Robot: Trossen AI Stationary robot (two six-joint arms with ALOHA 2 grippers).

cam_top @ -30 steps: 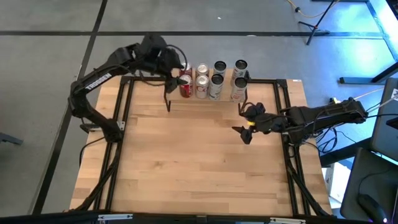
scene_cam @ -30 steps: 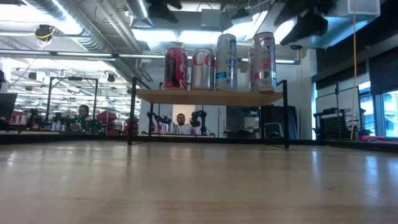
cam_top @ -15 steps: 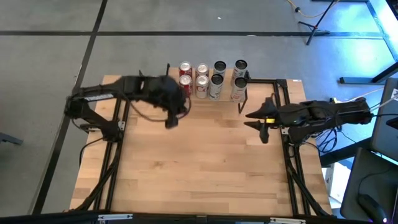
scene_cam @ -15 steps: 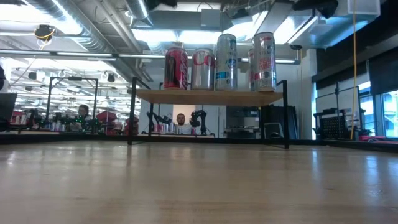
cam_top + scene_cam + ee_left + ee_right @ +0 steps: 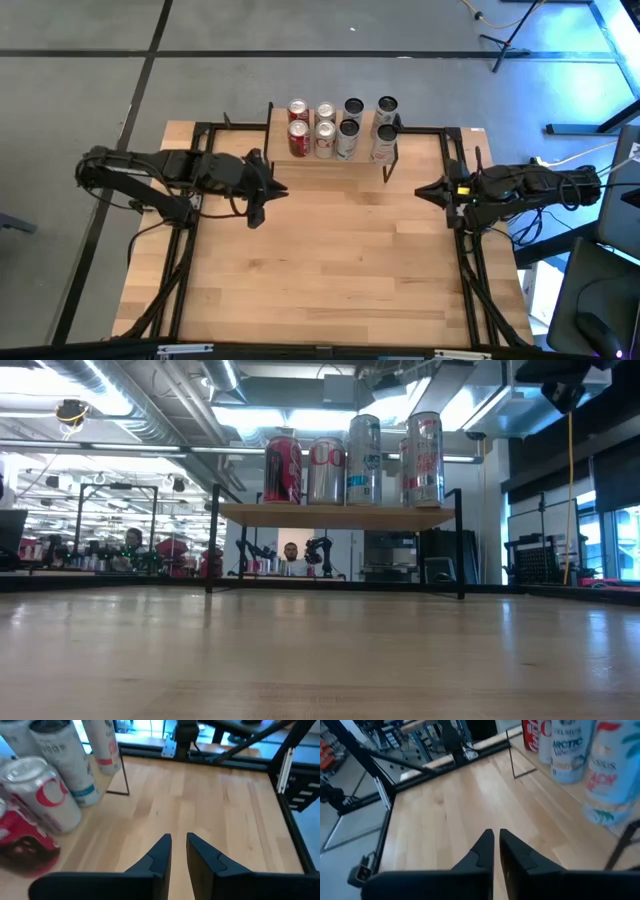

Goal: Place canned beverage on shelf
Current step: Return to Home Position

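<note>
The shelf point(image 5: 333, 158) stands at the table's far edge, its light wood top point(image 5: 335, 515) on thin black legs. Several cans stand upright on it in two rows: red ones point(image 5: 298, 135) at the left, silver ones point(image 5: 324, 138) beside them, and tall pale ones point(image 5: 382, 140) at the right. They also show in the low view, red point(image 5: 283, 468) through pale point(image 5: 424, 458). My left gripper point(image 5: 275, 190) point(image 5: 178, 841) hovers shut, near and left of the shelf. My right gripper point(image 5: 420, 190) point(image 5: 496, 836) hovers shut, near and right of it. Neither holds anything.
Black frame rails run along the table's left side point(image 5: 195, 205) and right side point(image 5: 466, 235). Bare wooden tabletop point(image 5: 330, 260) spreads between the arms and toward the near edge. A person point(image 5: 290, 553) sits in the room far behind the shelf.
My left gripper has drawn back from the red cans at the shelf's left end, toward the table's left and near side. My right gripper has pulled toward the table's right edge and shut its fingers. The cans have stayed in place on the shelf.
</note>
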